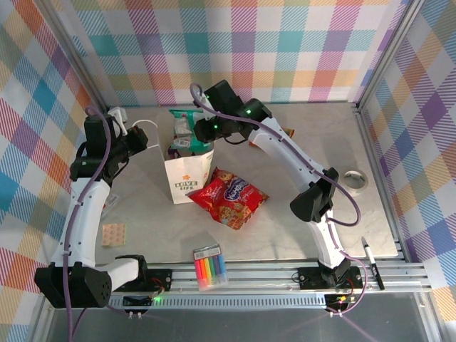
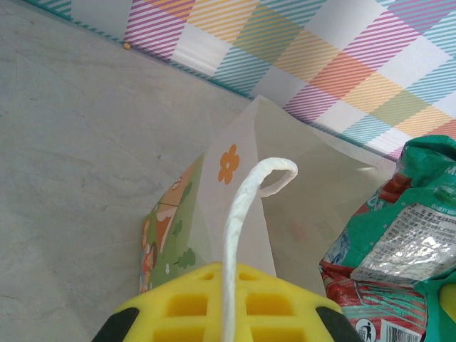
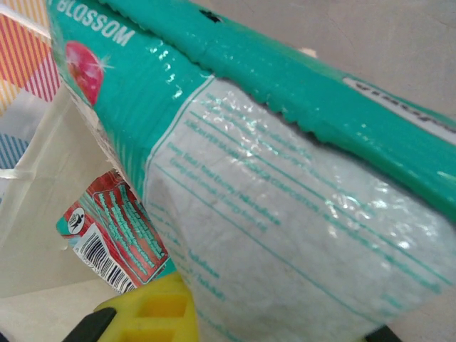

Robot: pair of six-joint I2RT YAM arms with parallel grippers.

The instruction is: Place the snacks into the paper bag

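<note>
The left gripper (image 2: 228,303), clamped shut on the twisted handle (image 2: 239,206), steadies the paper bag (image 1: 189,178) standing on the table (image 1: 157,228). At the bag's 12 o'clock, the right gripper (image 1: 201,132) grips the teal-and-white packet (image 1: 184,127) at the bag's open mouth. The red packet (image 1: 228,196) lies just beside the bag, at 4 o'clock.
</note>
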